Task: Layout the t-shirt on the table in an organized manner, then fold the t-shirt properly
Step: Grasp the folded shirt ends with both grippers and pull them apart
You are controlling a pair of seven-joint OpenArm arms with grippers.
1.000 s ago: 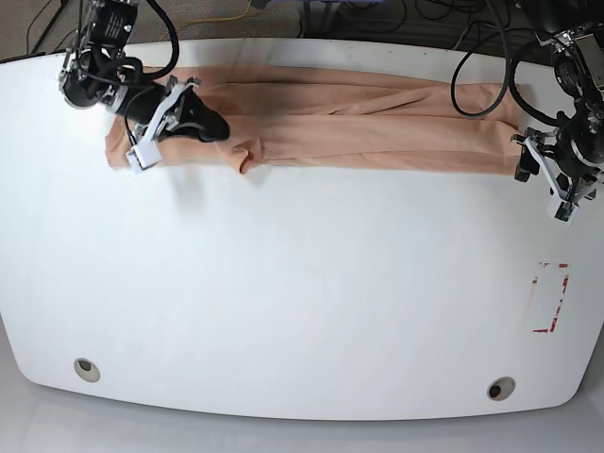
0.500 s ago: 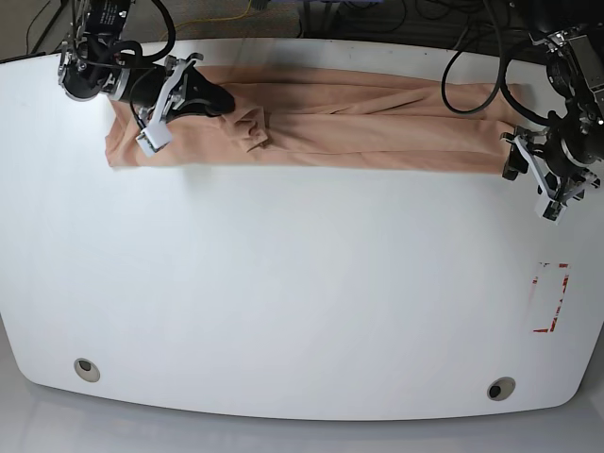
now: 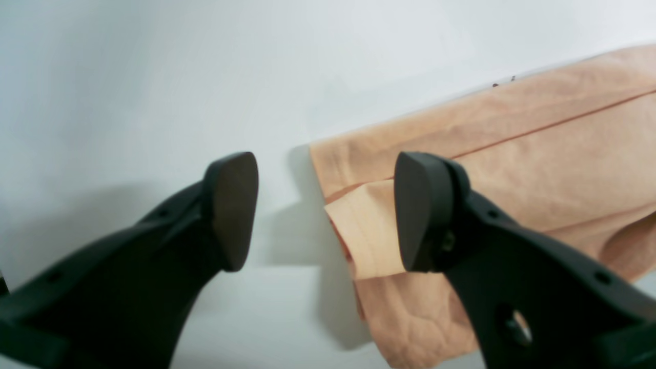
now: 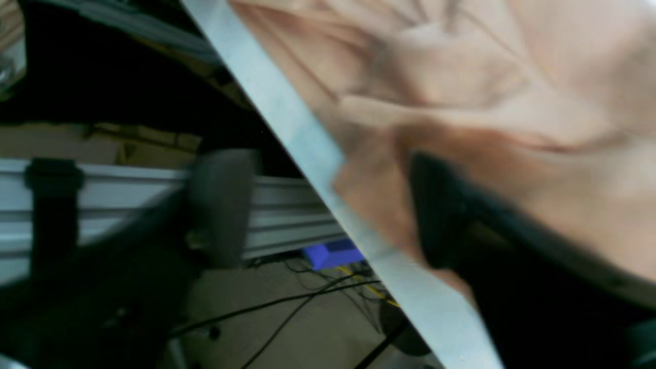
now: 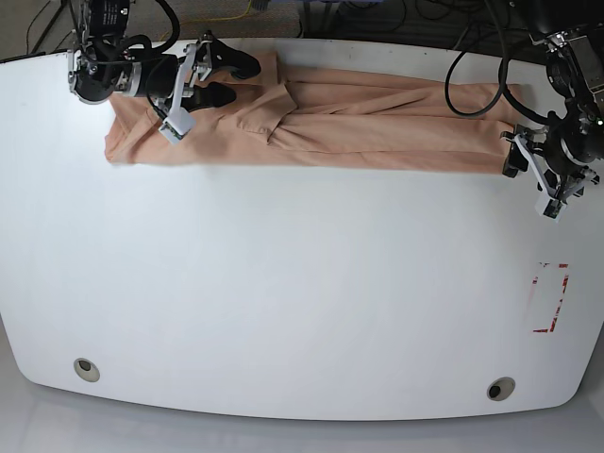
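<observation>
The peach t-shirt (image 5: 377, 123) lies as a long folded band along the far edge of the white table (image 5: 302, 283). My right gripper (image 5: 231, 80) hovers open over the band's left part by a creased fold. In the blurred right wrist view one finger is over the t-shirt (image 4: 487, 77) and the other is beyond the table's edge (image 4: 307, 148), with nothing gripped. My left gripper (image 5: 524, 177) stands open at the band's right end. In the left wrist view it (image 3: 328, 210) straddles a corner of the t-shirt (image 3: 512, 154): one finger is over bare table (image 3: 154, 77), the other over cloth.
A red-marked rectangle (image 5: 549, 297) is at the right of the table. Two grommet holes (image 5: 87, 368) (image 5: 501, 388) sit near the front edge. Cables lie on the floor past the far edge, where a metal rail (image 4: 128, 189) and a blue object (image 4: 330, 253) show.
My right gripper carried a fold of the t-shirt toward the far edge, then opened and let it go. The left gripper shifted slightly toward the band's right end.
</observation>
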